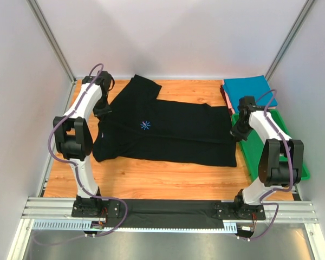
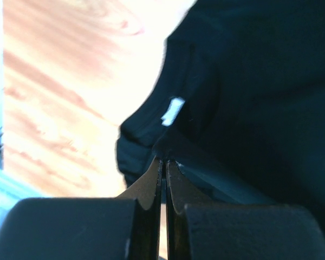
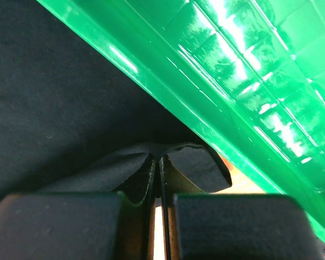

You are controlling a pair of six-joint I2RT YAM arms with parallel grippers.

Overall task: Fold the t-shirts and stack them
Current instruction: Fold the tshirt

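Black t-shirt [image 1: 173, 135]: long axis left to right between the arms
Left gripper [image 2: 163, 161]: pinching its left edge
Right gripper [image 3: 158, 158]: pinching its right edge beside green tray [image 3: 249, 81]

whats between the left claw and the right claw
The black shirt, laid across the table, spans the whole stretch from the left claw to the right claw; the top view shows it.

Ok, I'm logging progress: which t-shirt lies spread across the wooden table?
The large black cloth t-shirt with the blue-white starburst; the teal-blue shirt lies folded atop the reddish shirt.
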